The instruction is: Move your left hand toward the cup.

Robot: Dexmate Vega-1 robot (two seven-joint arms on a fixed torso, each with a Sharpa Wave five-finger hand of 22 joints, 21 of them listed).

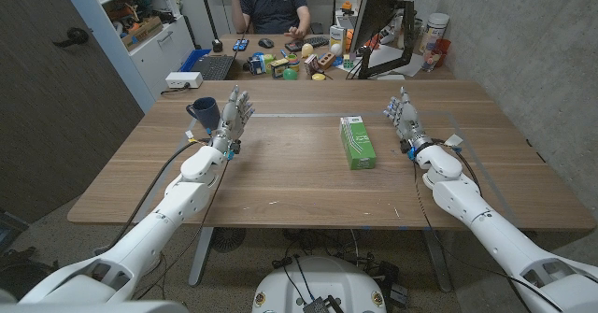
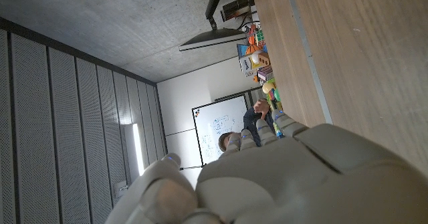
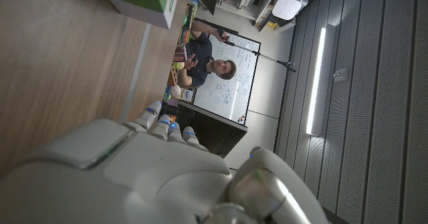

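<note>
One rounded blue cup (image 1: 203, 109) beside left hand (image 1: 234, 117).

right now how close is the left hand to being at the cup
Nearly there. Done: the left hand stands right beside the dark blue cup, fingers apart and holding nothing. Whether it touches the cup, I cannot tell. Left: lower the hand and bring its palm to the cup. The right hand waits open near the green box.

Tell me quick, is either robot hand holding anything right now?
Left robot hand: open, holding nothing, right beside the blue cup.
Right robot hand: open, holding nothing, apart from the green box.
</note>
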